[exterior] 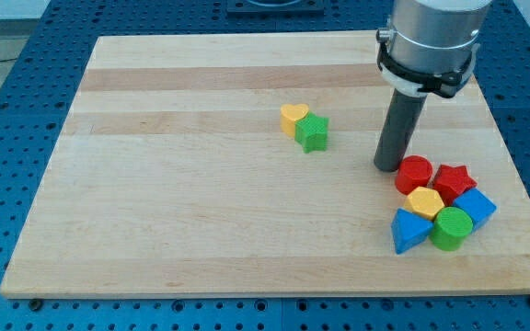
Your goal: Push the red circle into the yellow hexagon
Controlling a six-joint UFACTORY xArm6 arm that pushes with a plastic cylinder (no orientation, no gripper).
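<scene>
Pincer there is none on this arm, so spread or pressed together cannot be told; only my tip (pixel 389 166) shows, resting on the counter (pixel 201 230) just to the view's left of the red circle (pixel 414 175), close to touching it. Nearest the view's bottom lie the blue triangular block (pixel 409 230) and the green cylinder (pixel 451 228), with a blue block (pixel 475 207) beside them. Just above these sits the yellow hexagon (pixel 425 202), already against the red circle's lower edge. A red star (pixel 454 180) crowds the circle's right. The risk, I judge: a push from this side drives the circle rightward into the star rather than down, scattering the cluster and knocking the hexagon away. Being round, the circle has no long axis and points no particular way. Farther off, the yellow heart (pixel 293 117) and green star (pixel 313 133) touch, well clear.
</scene>
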